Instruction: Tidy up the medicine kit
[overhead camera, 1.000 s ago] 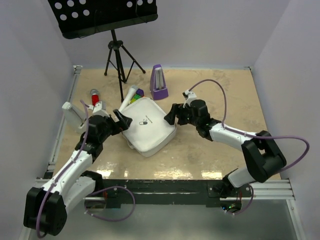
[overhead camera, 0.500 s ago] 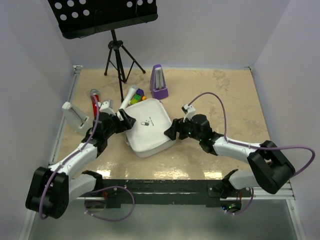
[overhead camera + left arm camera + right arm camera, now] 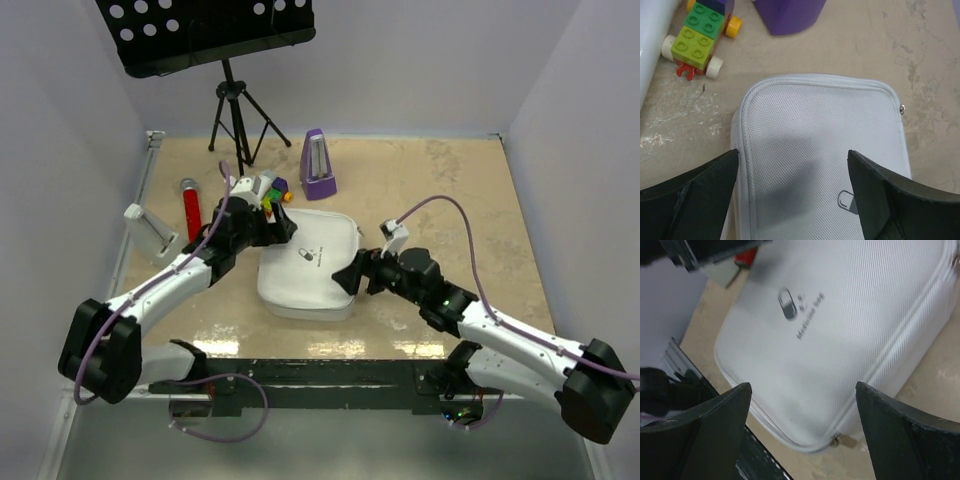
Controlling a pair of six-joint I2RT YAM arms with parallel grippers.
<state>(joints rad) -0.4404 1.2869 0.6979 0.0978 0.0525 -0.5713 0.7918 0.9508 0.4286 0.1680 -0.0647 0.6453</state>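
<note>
The medicine kit (image 3: pixel 308 268) is lying flat, closed. Both the left gripper (image 3: pixel 278 224) and right gripper (image 3: pixel 350 274) are at its edges, jaws spread wide, holding nothing

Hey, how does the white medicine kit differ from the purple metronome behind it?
The medicine kit is white; the metronome is purple. The kit lies flat, low and wide, closed; the metronome stands upright and tapers to a narrow top. The kit covers far more of the table than the metronome does. Both rest on the table, apart from each other.
</note>
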